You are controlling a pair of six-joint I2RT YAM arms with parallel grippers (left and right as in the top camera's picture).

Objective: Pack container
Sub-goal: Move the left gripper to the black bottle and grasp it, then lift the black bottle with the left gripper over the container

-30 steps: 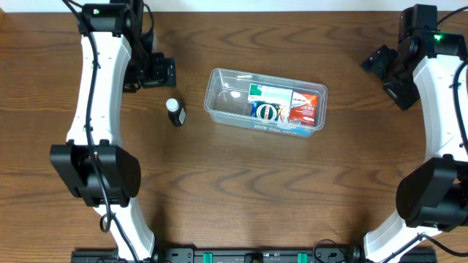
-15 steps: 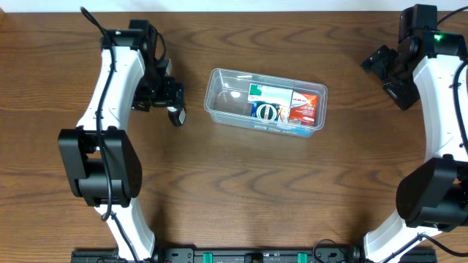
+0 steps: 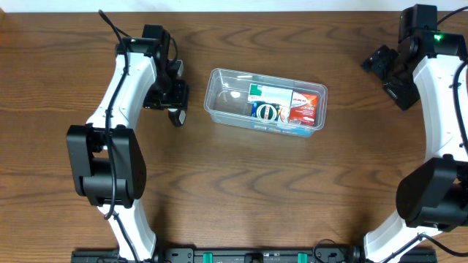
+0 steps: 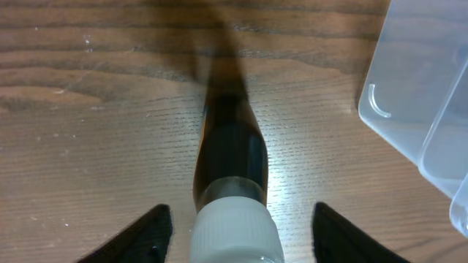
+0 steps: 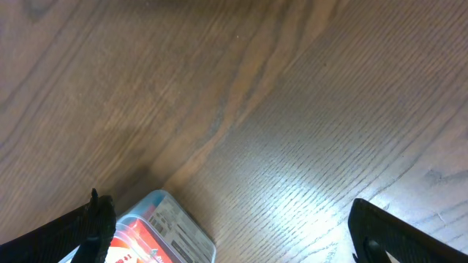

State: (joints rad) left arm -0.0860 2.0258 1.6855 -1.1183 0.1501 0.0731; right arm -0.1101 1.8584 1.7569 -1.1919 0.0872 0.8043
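The clear plastic container sits mid-table holding a green-white box, a blue box and a red box. A small dark bottle with a white cap stands left of it. My left gripper is open and hangs right above the bottle; in the left wrist view the bottle stands between the two spread fingers, its cap close to the camera, and the container corner is at right. My right gripper is open and empty at the far right; its view shows the container's red end.
The brown wooden table carries nothing else. The right arm's base stands at the right front, the left arm's base at the left front.
My left arm has come down to the bottle, shifting only a little sideways. The right arm and the container have not moved.
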